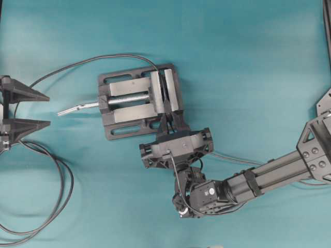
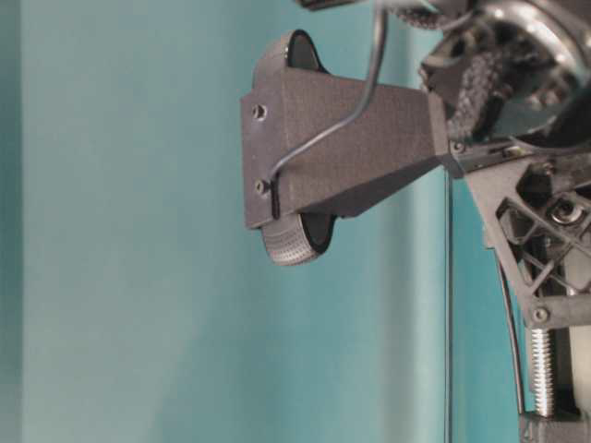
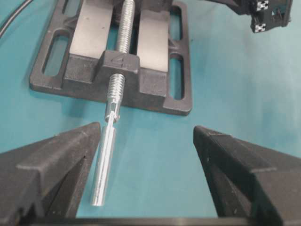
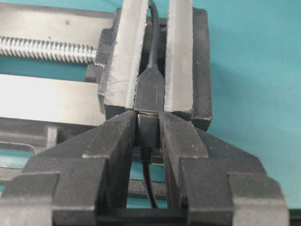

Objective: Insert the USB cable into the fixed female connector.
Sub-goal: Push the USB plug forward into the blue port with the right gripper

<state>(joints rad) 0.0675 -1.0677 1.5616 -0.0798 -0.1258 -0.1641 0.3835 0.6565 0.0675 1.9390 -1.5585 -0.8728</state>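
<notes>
right tool [image 4: 149,129] gripped USB cable [image 4: 148,136] plug, tip against fixed female connector [image 4: 150,89] clamped in vise [image 1: 139,101] at worktop centre | left tool [image 3: 146,155] wide at 9 o'clock | "4" cast on vise

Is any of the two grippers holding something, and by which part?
The right gripper holds the USB cable by its black plug, at the socket. The left gripper holds nothing.
</notes>
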